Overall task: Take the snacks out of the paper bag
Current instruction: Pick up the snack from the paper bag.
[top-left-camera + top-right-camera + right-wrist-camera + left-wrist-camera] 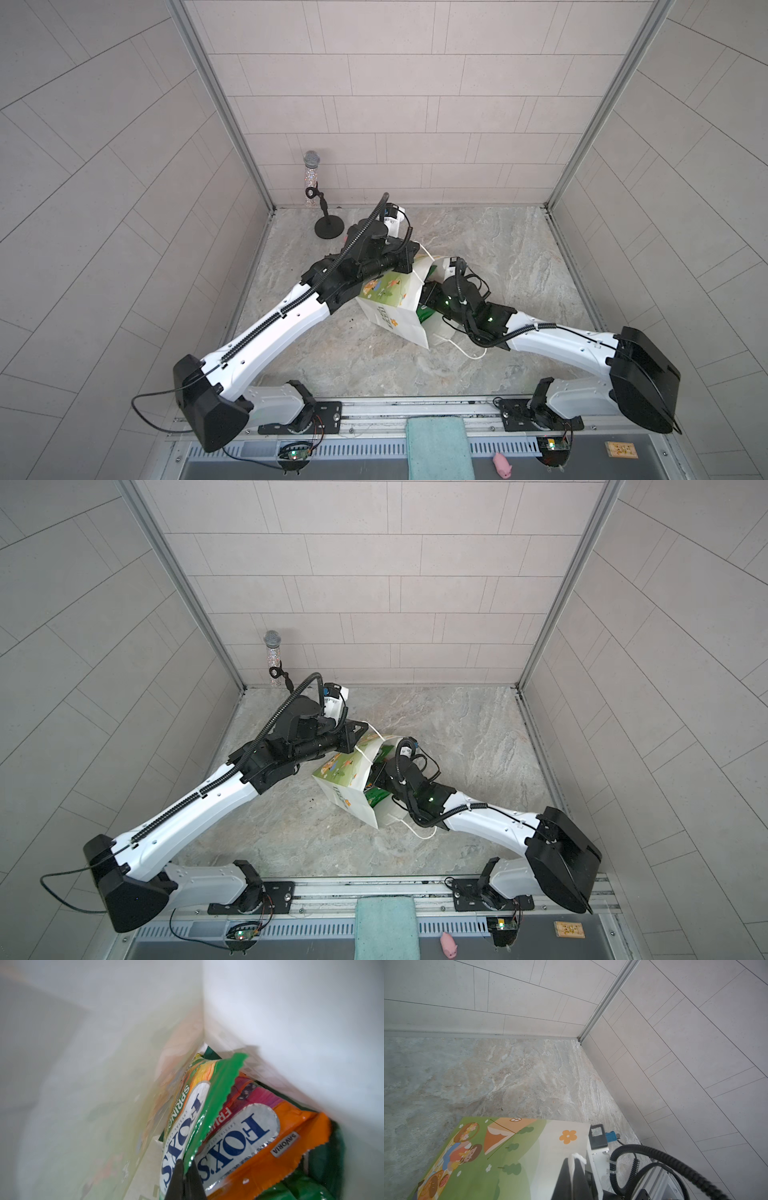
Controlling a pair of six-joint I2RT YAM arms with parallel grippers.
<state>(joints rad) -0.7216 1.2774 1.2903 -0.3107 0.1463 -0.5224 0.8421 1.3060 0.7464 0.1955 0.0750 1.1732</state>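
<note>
One view only: right pincer (185, 1164) seemingly grips packet (182, 1118).

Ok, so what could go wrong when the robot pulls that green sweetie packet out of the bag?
The right gripper pinches only the thin crimped edge of the green FOX'S packet, so it might slip free. The orange packet tucked under that edge could get dragged along. The left gripper pinches just a small white bit at the top of the paper bag, which might tear or tip.
</note>
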